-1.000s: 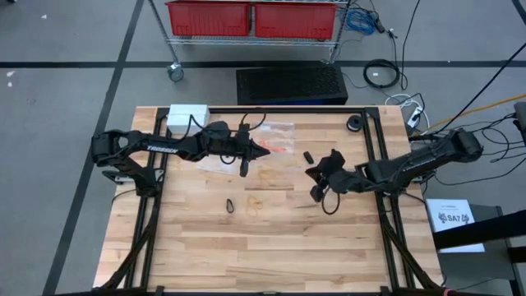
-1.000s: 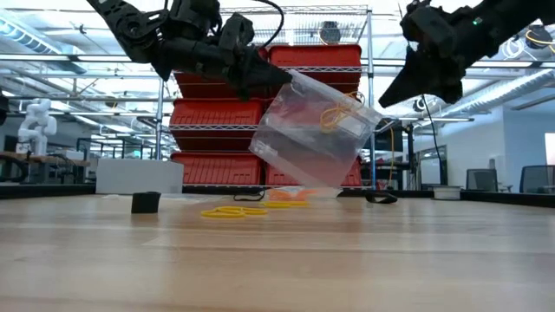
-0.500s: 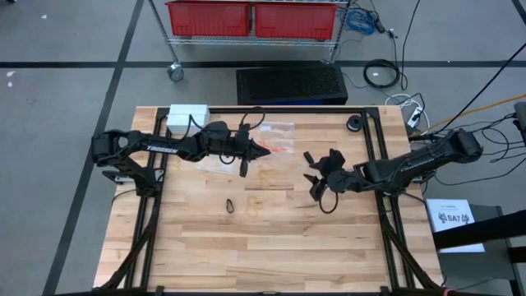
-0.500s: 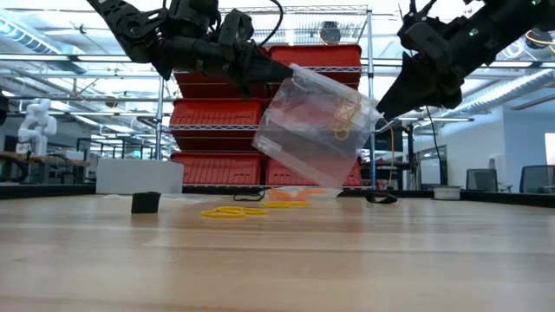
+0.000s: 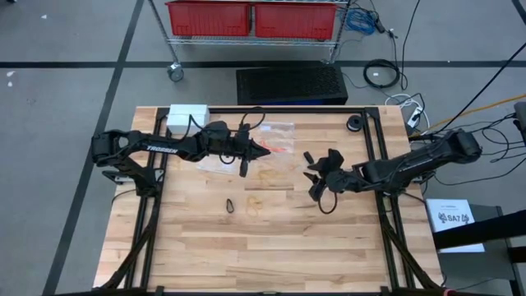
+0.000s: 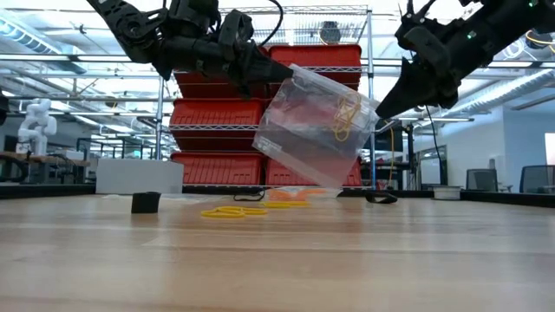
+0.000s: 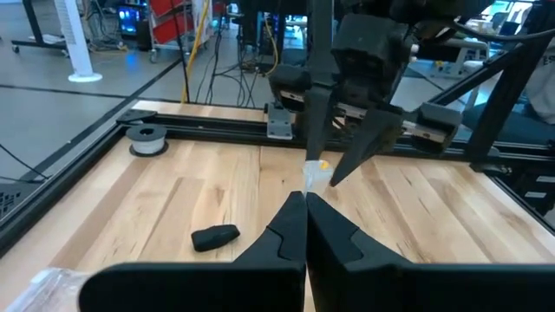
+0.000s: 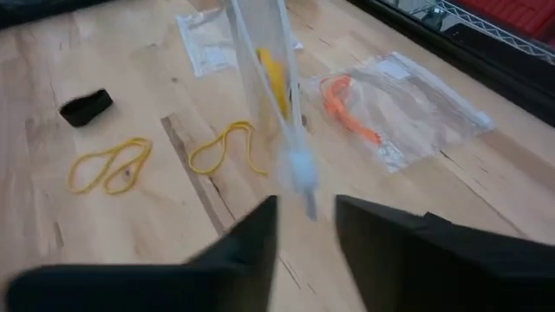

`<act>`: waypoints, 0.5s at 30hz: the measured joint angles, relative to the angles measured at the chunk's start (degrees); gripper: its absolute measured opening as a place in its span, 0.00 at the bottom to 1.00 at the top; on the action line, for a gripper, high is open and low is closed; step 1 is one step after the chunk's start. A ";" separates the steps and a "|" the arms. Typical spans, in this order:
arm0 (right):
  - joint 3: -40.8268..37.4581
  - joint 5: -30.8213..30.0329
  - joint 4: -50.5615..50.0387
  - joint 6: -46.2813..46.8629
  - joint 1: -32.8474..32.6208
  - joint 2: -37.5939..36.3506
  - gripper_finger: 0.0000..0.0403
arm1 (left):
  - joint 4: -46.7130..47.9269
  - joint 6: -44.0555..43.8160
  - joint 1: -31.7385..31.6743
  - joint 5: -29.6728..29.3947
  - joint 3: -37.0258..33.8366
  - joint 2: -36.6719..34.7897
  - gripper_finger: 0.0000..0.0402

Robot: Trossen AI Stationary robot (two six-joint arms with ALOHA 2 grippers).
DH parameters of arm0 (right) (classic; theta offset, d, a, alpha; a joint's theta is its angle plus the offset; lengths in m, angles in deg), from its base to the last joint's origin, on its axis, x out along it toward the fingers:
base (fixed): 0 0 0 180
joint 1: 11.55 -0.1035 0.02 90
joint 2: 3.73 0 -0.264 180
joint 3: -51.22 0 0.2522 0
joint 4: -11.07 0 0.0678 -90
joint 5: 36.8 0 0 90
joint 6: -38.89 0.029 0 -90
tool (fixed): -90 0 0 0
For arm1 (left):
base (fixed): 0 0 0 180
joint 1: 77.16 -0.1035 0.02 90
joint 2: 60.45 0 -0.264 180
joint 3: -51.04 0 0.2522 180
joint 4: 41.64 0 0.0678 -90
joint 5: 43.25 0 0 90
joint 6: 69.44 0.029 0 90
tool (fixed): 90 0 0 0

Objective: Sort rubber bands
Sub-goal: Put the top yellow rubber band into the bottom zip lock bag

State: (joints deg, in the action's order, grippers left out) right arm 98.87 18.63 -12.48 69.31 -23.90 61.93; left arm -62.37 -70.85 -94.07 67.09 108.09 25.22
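Note:
My left gripper (image 5: 265, 151) is shut on a clear plastic bag (image 6: 312, 130) that hangs in the air with yellow rubber bands (image 6: 345, 117) inside. My right gripper (image 5: 311, 174) is open, its fingers on either side of the bag's far upper corner (image 6: 373, 111). Loose yellow bands (image 8: 108, 165) (image 8: 227, 143) lie on the table, and a black band (image 5: 231, 205) lies nearer the front edge. An orange band (image 8: 347, 108) lies in a second clear bag (image 8: 416, 113) flat on the wood. My left gripper pinches the bag's upper corner (image 6: 288, 76) between its two shut fingers, coming nearly level from the table's left. The bag hangs tilted below the fingers, clear of the table. My right gripper: I cannot tell whether its fingers (image 8: 247, 238) touch the bag's edge (image 8: 295, 165).
A white box (image 5: 187, 115) stands at the far left corner and a small spool (image 5: 354, 123) at the far right. A small black block (image 8: 85, 106) lies on the wood. Another flat clear bag (image 8: 208, 43) lies under the left arm. Black frame rails (image 5: 374, 164) edge the table.
My right gripper has opened and gone toward the hanging bag's far corner, rolling a little. The bag has swung slightly, and the yellow bands inside it have shifted toward that corner.

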 joint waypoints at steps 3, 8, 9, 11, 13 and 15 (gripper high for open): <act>0.00 0.10 2.84 -1.76 0.32 0.54 0.03 | -0.13 -0.90 -0.15 0.01 0.00 0.00 0.00; 0.61 0.51 7.81 -5.57 0.32 0.61 0.01 | -0.34 -1.34 -0.32 -0.01 0.00 0.00 0.00; 1.15 0.37 7.72 -6.14 0.39 0.61 0.01 | -0.42 -1.42 -0.11 0.01 0.00 0.00 0.00; 2.23 0.46 7.94 -6.76 0.90 0.61 0.01 | -0.65 -2.11 0.31 0.07 0.00 0.00 0.00; 3.21 0.47 7.74 -7.64 1.29 0.61 0.00 | -0.64 -2.40 0.70 0.19 0.00 0.00 0.00; 3.99 0.87 7.44 -8.60 1.83 0.61 0.00 | -0.65 -2.40 1.19 0.19 0.00 0.00 0.00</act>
State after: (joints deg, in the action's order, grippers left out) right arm 102.85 19.51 -5.04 60.70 -22.08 62.53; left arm -63.02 -73.25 -92.88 67.28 108.09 25.22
